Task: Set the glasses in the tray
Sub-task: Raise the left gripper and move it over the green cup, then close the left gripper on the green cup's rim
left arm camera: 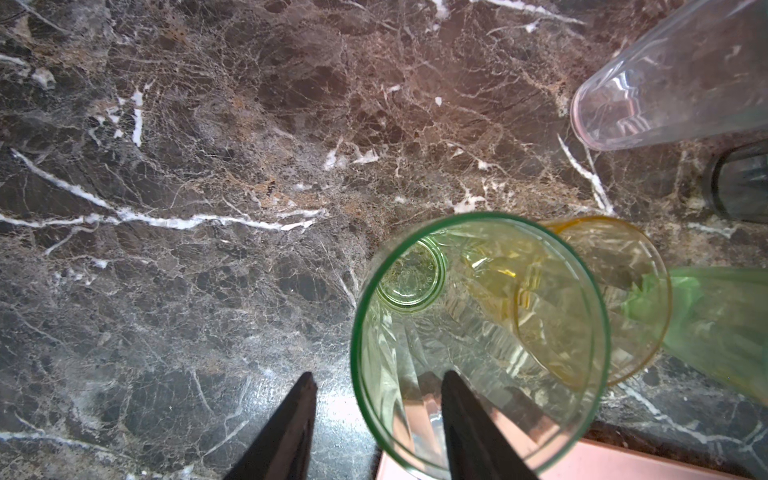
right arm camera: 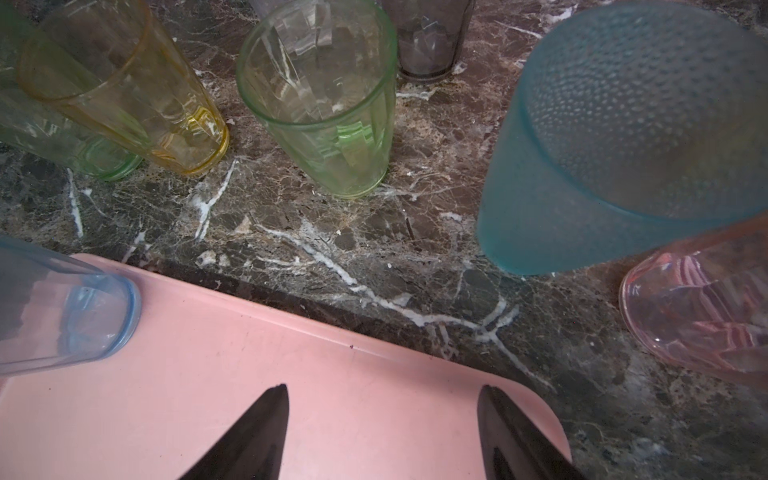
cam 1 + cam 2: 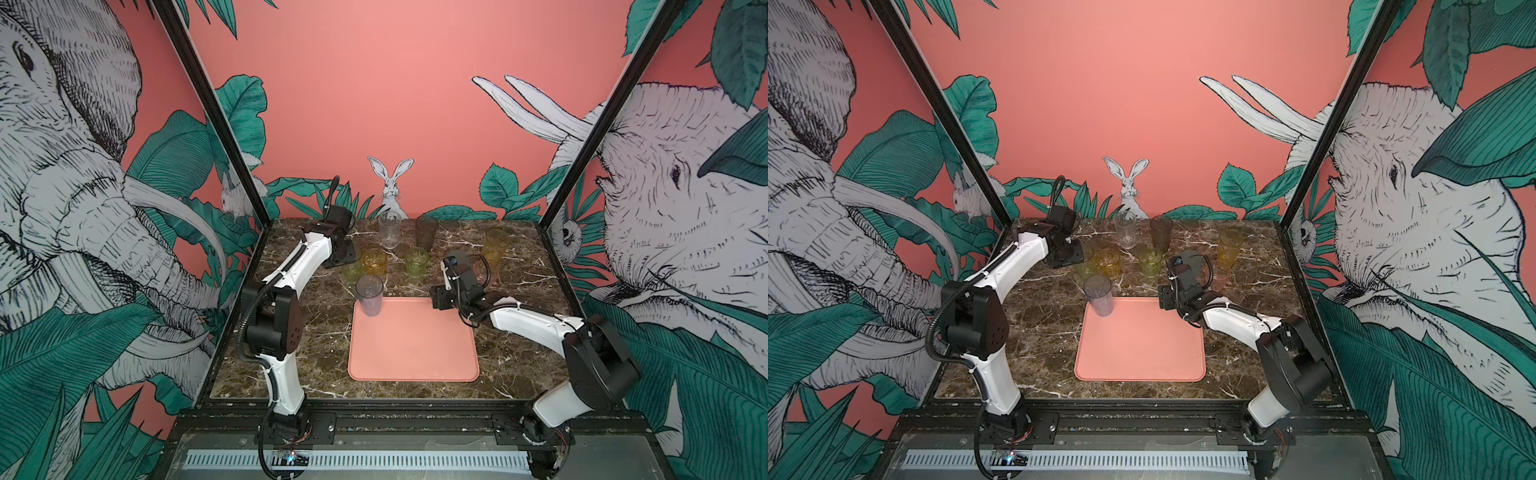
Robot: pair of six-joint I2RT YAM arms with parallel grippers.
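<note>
Dark brown marble tabletop (image 3: 316,332) carries flat salmon-pink tray (image 3: 415,365) mid-front. Upright on the marble behind the tray: clear tall tumbler (image 3: 390,229), smoky dark tumbler (image 3: 427,232), tall amber tumbler (image 3: 494,245), short amber tumbler (image 3: 374,261), short green tumbler (image 3: 416,262), yellow-green tumbler (image 3: 1084,266), frosted blue tumbler (image 2: 602,145), pink tumbler (image 2: 698,324).

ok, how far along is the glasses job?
Done: one grey glass stands in the tray corner. In hand: left gripper straddles the yellow-green glass rim, jaws not closed on it. Right gripper hangs open and empty over the tray. Left: eight glasses on the table, that one included.
</note>
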